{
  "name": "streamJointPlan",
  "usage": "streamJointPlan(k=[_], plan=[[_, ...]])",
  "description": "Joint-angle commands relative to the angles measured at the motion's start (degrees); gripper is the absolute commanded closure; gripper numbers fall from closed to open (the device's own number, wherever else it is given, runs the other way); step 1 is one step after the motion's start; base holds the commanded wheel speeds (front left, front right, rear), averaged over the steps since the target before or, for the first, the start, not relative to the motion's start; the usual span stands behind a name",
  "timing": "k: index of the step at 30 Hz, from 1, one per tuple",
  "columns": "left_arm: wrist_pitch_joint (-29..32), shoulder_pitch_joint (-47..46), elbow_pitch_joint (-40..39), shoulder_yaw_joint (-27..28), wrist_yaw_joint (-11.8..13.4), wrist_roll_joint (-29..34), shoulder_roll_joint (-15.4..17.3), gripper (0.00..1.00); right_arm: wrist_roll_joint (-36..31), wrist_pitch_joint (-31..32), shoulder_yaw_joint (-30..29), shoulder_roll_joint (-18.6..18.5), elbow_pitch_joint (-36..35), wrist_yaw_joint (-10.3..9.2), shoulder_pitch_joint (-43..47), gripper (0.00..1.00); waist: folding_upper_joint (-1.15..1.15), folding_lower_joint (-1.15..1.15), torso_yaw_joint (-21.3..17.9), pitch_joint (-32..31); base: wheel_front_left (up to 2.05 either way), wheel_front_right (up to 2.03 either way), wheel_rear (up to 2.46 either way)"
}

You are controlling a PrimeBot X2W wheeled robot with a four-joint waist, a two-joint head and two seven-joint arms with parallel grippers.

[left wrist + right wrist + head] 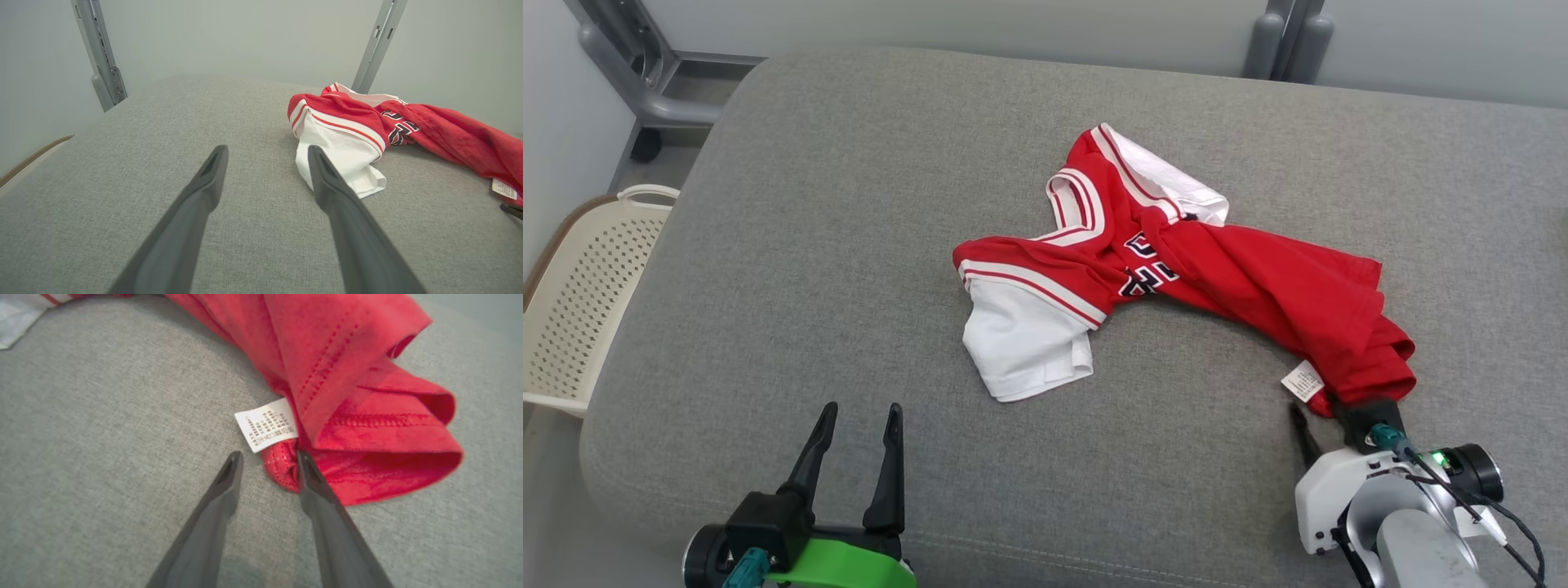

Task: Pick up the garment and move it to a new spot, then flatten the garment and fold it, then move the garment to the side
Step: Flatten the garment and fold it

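A red garment [1258, 278] with white sleeves and striped trim lies crumpled across the middle of the grey cushion [849, 204]. Its hem end with a white label [1303, 381] points toward the near right. My right gripper [1327, 412] is at that hem. In the right wrist view its jaws [269, 457] stand apart around a small bunched corner of the red garment [347, 375], just below the label [267, 424]; the fabric touches one finger. My left gripper [863, 408] hovers open and empty at the near left, short of the white sleeve [339, 163].
A cream perforated basket [572, 302] sits on the floor off the cushion's left edge. Grey metal frame legs [645, 90] [1286, 33] stand behind the cushion. Bare cushion lies left of and in front of the garment.
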Motion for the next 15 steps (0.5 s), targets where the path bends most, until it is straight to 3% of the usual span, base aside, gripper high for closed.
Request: streamJointPlan(k=[1, 10, 12, 15], plan=[[-0.03, -0.88, 0.15, 0.17, -0.23, 0.55, -0.16, 0.00, 0.32, -0.53, -1.58, -0.30, 0.89, -0.09, -0.43, 1.00, 0.00, 0.00, 0.28, 0.21, 0.00, 0.00, 0.00], [-0.03, -0.39, 0.17, 0.18, -0.26, 0.89, -0.26, 0.00, -1.68, -2.18, -10.69, -0.28, 0.30, -0.09, 1.65, 1.00, 0.00, 0.00, -0.40, -0.92, 0.00, 0.00, 0.00], [-0.03, -0.14, 0.10, 0.02, -0.12, 0.79, -0.26, 0.00, -1.80, -2.36, -12.75, -0.26, 0.06, -0.09, 1.77, 0.92, 0.00, 0.00, -0.72, -1.19, 0.00, 0.00, 0.00], [-0.03, 0.31, 0.07, -0.16, 0.06, 0.86, -0.26, 0.00, -3.32, -1.98, -17.03, -0.27, -0.84, -0.09, 1.61, 1.00, 0.00, 0.00, -1.26, -1.76, 0.00, 0.00, 0.00]])
